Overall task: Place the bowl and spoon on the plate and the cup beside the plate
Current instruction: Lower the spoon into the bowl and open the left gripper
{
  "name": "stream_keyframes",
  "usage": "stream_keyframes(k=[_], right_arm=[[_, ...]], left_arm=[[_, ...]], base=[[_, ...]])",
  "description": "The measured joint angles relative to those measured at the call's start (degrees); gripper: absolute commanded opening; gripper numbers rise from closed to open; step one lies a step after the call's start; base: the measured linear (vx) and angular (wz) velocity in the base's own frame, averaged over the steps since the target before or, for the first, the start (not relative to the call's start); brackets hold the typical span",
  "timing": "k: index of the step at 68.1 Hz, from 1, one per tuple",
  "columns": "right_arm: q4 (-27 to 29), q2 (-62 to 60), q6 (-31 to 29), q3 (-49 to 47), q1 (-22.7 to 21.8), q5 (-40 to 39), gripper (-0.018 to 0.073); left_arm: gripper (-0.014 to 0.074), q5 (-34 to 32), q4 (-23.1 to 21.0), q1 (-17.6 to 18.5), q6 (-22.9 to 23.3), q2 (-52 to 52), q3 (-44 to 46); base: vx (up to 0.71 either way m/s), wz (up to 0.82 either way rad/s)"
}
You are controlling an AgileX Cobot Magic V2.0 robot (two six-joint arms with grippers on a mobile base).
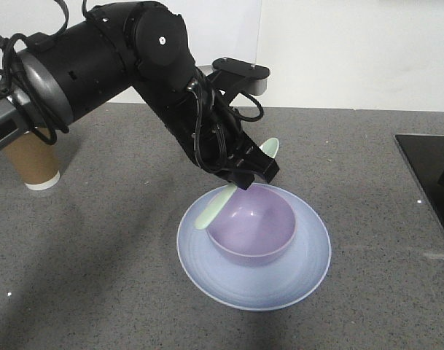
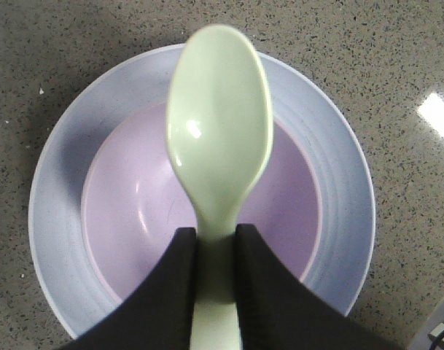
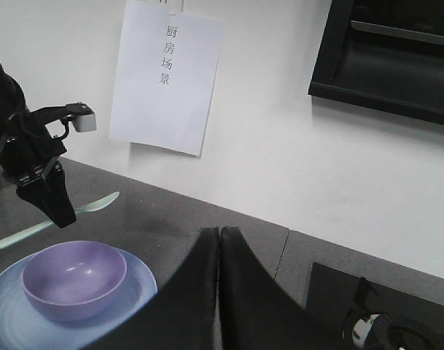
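Note:
The lavender bowl (image 1: 254, 226) sits in the pale blue plate (image 1: 309, 255) at mid-counter. My left gripper (image 1: 247, 171) hangs just above the bowl's far-left rim, shut on the handle of the mint-green spoon (image 1: 213, 209). In the left wrist view the spoon (image 2: 220, 124) sticks out over the bowl (image 2: 127, 211) and plate (image 2: 345, 182), pinched between the fingers of the left gripper (image 2: 216, 240). The brown paper cup (image 1: 36, 164) stands upright at far left, partly behind the left arm. My right gripper (image 3: 219, 233) is shut on nothing, off to the right of the plate (image 3: 138, 288).
A black hob (image 1: 429, 175) lies at the counter's right edge, with a burner (image 3: 382, 332) near the right gripper. A paper sign (image 3: 165, 76) hangs on the white wall behind, and a dark cabinet (image 3: 386, 58) is mounted up right.

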State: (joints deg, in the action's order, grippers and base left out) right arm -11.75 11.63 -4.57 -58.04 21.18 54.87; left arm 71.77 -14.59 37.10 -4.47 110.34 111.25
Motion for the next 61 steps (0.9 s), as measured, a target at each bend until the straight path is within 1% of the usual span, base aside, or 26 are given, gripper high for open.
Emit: stream_keyframes(k=[12,20,34,41,47,61], right_arm=[[0.0,0.0,0.0,0.0,0.0,0.0,-0.0005],[0.0,0.0,0.0,0.0,0.0,0.0,-0.0005],[0.0,0.0,0.0,0.0,0.0,0.0,-0.0005],[0.0,0.0,0.0,0.0,0.0,0.0,-0.0005],[0.0,0.0,0.0,0.0,0.0,0.0,-0.0005],[-0.2,0.0,0.7,0.0,0.0,0.0,-0.0005]], left_arm=[[0.0083,0.0,0.0,0.0,0.1,0.0,0.0],[0.0148,0.0,0.0,0.0,0.2,0.0,0.0],[0.0287,0.0,0.0,0.0,0.2,0.0,0.0],[0.0331,0.0,0.0,0.0,0.2,0.0,0.0],[0.0347,0.0,0.0,0.0,0.4,0.0,0.0],[0.0347,0.0,0.3,0.0,0.4,0.0,0.1]], base=[[0.00,0.00],[0.00,0.00],[0.00,0.00],[0.00,0.00],[0.00,0.00],[0.00,0.00]])
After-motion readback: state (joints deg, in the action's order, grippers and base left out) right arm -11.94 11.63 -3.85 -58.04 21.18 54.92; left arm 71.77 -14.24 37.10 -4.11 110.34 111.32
